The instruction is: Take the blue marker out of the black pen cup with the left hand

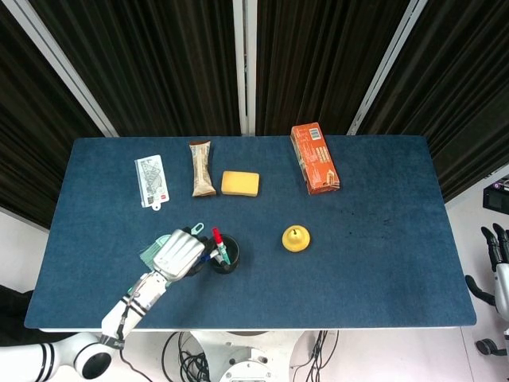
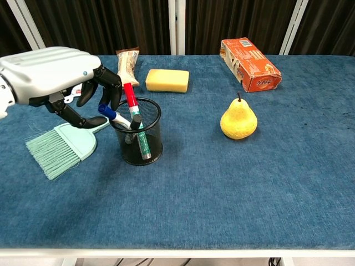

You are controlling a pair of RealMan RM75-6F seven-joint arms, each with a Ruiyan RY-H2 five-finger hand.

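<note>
The black mesh pen cup (image 2: pixel 136 145) (image 1: pixel 225 260) stands left of the table's middle. A blue-capped marker (image 2: pixel 107 112) leans out over its left rim, beside a red-capped marker (image 2: pixel 130 97) (image 1: pixel 216 235) with a green body (image 2: pixel 142 143). My left hand (image 2: pixel 52 75) (image 1: pixel 178 254) hovers just left of the cup. Its dark fingers (image 2: pixel 108 83) curl above the blue cap and the thumb lies below it, with no clear contact. My right hand (image 1: pixel 498 259) hangs beyond the table's right edge, fingers apart, holding nothing.
A teal hand brush (image 2: pixel 62 146) lies under my left hand. A yellow pear (image 2: pixel 238 119) stands right of the cup. Along the far side lie a white packet (image 1: pixel 151 180), a snack bar (image 2: pixel 126 62), a yellow sponge (image 2: pixel 167 80) and an orange box (image 2: pixel 249 64).
</note>
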